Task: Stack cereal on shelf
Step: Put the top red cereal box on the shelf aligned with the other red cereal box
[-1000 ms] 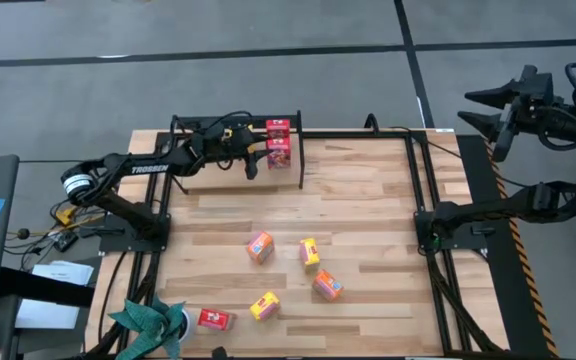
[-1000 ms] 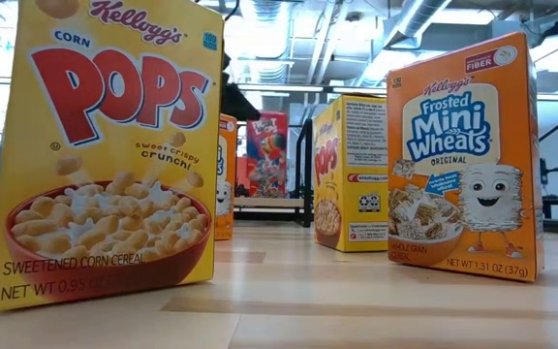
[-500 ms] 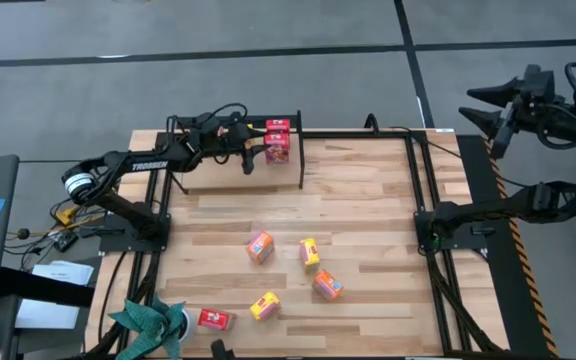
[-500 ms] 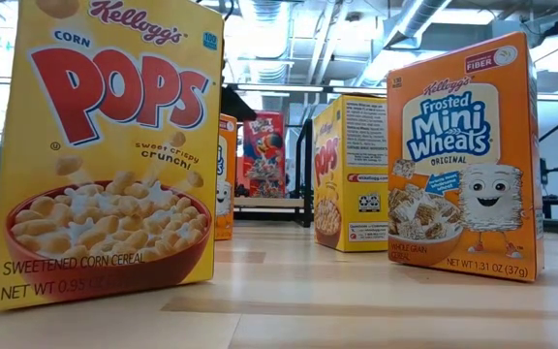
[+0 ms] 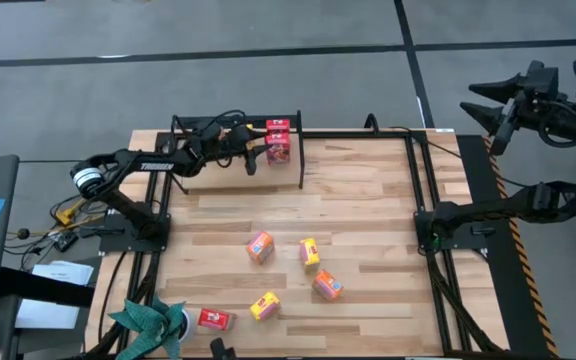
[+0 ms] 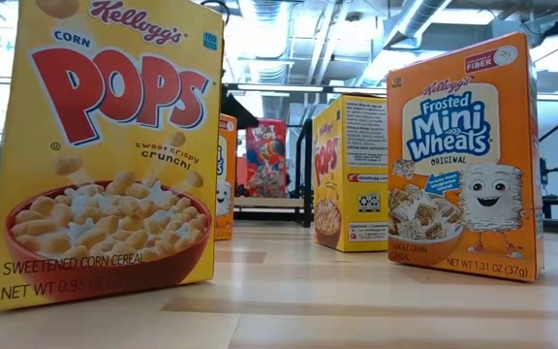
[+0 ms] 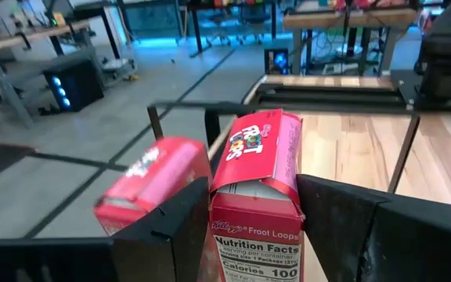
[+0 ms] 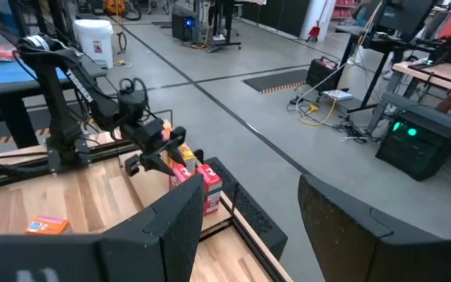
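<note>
On the wooden tabletop (image 5: 368, 200), five cereal boxes (image 5: 260, 246) lie scattered toward the near edge. At the far-left corner, on the shelf (image 5: 299, 150), the left gripper (image 7: 253, 227) clamps a red Froot Loops box (image 7: 257, 188) beside another red box (image 7: 155, 184). The right gripper (image 8: 245, 211) hangs spread and empty, off the table's right side.

1. High view: slanting down over the whole light wooden tabletop (image 5: 368, 200), far off, both arms in frame.
2. Low view: at board level, facing across the table into the room, very near a yellow Corn Pops box (image 6: 105, 145).
3. Left wrist view: close behind a red Froot Loops box (image 7: 255, 188) on the black tube-frame shelf (image 7: 210, 110).
4. Right wrist view: high and off the table edge, looking back toward that same shelf (image 8: 245, 207), shared with the high view (image 5: 233, 125).
</note>
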`<control>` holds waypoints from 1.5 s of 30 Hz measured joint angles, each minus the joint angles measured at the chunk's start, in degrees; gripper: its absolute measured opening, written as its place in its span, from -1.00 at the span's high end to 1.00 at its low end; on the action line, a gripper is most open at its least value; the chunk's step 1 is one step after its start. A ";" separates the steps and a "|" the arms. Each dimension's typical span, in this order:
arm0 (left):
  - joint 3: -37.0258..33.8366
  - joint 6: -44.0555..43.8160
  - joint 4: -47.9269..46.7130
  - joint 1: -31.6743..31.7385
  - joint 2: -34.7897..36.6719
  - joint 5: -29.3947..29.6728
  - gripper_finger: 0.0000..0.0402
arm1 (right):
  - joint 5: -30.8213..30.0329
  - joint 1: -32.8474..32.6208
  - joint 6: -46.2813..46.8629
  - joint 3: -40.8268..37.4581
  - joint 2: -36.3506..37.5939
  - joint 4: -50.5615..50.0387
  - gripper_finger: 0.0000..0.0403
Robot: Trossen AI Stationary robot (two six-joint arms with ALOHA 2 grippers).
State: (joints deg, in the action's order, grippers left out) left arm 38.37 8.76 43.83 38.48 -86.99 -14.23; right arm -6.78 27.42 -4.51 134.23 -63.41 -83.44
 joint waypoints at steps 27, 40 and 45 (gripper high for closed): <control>0.09 1.44 0.94 -0.28 -3.12 -0.60 0.14 | 0.02 0.00 0.13 0.00 0.02 -0.04 -0.15; 0.09 1.56 0.88 -0.31 -3.12 -0.05 0.14 | 0.02 0.00 0.10 0.00 0.00 -0.05 -0.15; 0.09 1.49 0.83 -0.31 -3.12 -0.05 0.14 | 0.02 0.01 0.06 0.00 0.02 -0.05 -0.15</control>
State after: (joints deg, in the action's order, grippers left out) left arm 38.46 10.25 44.66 38.17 -90.11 -14.28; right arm -6.76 27.43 -4.45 134.23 -63.40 -83.49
